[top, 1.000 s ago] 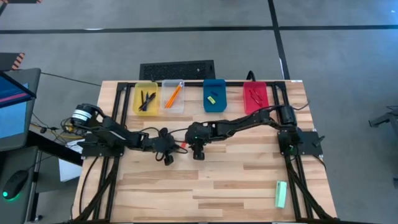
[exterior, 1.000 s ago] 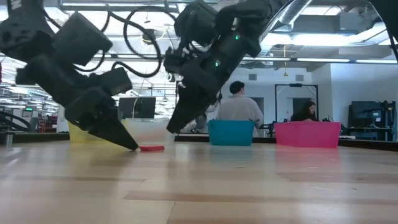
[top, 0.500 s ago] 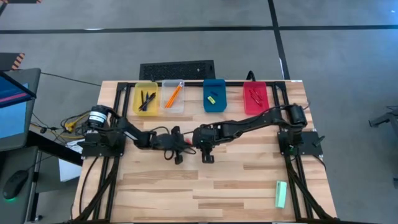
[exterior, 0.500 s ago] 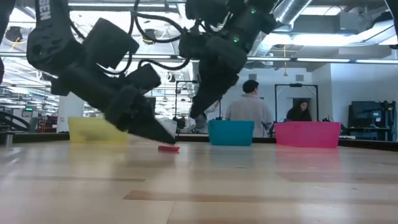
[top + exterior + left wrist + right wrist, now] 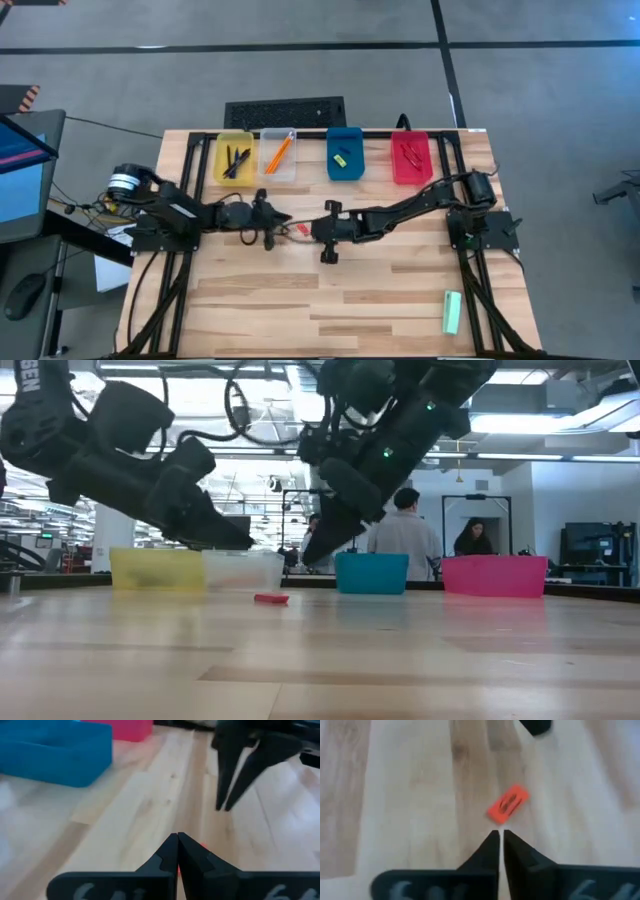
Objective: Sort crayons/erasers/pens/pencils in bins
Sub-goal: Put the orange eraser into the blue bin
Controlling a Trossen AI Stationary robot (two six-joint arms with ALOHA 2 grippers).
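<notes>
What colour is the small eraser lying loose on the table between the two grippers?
Red-orange. The small flat rectangular eraser shows best in the right wrist view.

A pale wooden table [image 5: 400, 290] with light and darker plank stripes carries four small plastic bins along its far edge: a yellow bin [image 5: 235, 157], then a clear bin [image 5: 279, 157], a blue bin [image 5: 345, 154] and a red bin [image 5: 410, 158]. Toward the table's middle lies a small red-orange eraser block [image 5: 508, 803] with a darker oval mark on its face. Near the table's front right corner rests a pale green bar [image 5: 453, 312]. Both robot arms are black.
</notes>
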